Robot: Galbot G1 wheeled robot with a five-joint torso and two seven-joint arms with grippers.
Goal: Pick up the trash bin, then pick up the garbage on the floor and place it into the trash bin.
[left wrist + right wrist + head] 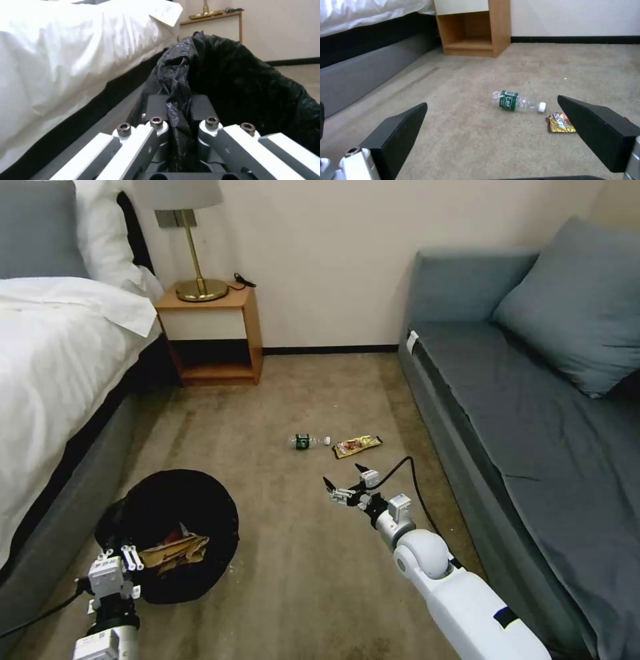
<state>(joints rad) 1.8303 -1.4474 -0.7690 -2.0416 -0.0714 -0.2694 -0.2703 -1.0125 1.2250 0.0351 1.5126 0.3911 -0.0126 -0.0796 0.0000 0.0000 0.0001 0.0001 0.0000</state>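
Already the bin is held by the left gripper, jaws pinched on its rim and black liner, near the bed. Two pieces lie inside. Two remain on the carpet: one bottle and one wrapper, just beyond the right gripper, jaws wide and empty.

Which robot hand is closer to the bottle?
The right. The right gripper hangs open over the carpet just short of the bottle. The left gripper is far off by the bed, shut on the bin rim.
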